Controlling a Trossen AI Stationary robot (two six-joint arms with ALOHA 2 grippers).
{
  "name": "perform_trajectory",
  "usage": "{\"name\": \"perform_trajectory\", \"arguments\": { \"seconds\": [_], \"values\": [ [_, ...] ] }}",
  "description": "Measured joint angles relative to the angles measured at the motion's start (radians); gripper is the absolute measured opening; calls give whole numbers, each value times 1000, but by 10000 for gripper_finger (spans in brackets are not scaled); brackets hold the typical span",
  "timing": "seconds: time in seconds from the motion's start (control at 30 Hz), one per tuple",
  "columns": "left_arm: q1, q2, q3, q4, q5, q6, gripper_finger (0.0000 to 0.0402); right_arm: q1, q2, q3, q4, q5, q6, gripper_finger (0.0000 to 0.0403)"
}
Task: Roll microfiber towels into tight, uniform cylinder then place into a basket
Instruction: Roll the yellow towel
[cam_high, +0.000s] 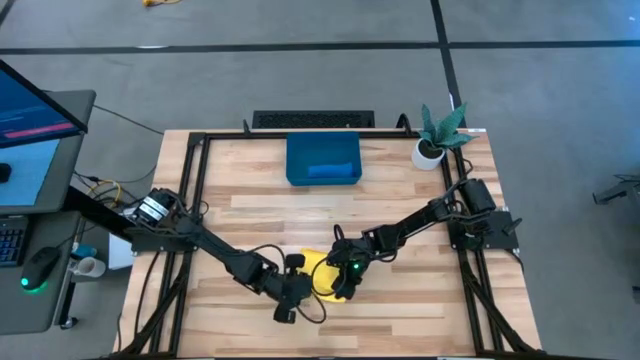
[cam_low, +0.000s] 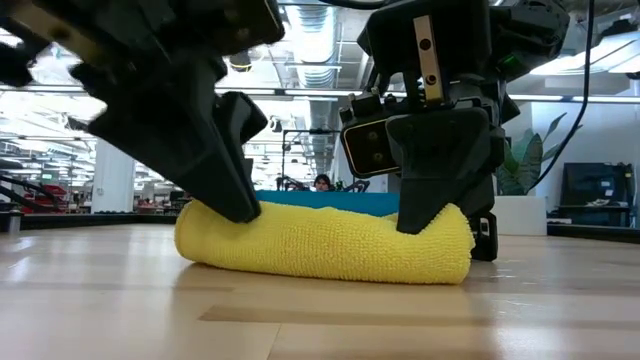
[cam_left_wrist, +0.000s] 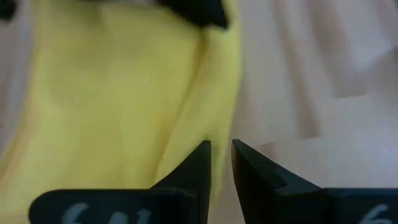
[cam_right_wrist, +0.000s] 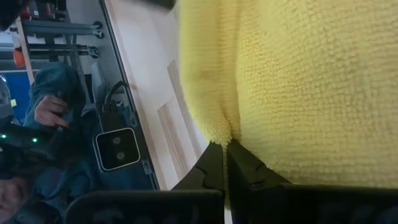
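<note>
I've got both hands at the yellow towel roll's ends: left hand narrow, right hand clamped, so it can't unroll.

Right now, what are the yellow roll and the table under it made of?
The yellow towel looks like soft microfiber cloth: its surface is fuzzy with tiny loops and it dents where it is pressed. The table looks like pale wood with a smooth, slightly shiny finish: grain lines and plank joints show.
</note>
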Motion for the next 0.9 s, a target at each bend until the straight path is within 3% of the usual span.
{"name": "perform_trajectory", "arguments": {
  "seconds": [0.17,0.5,0.9],
  "values": [
    [32,0,0,-68,-36,-30,56,0,0,0,0,-7,1,14],
    [87,-3,-30,-62,62,-117,56,-1,0,0,6,-14,-5,17],
    [89,-6,-62,-65,132,-260,56,0,0,0,8,-17,-44,126]
  ]
}}
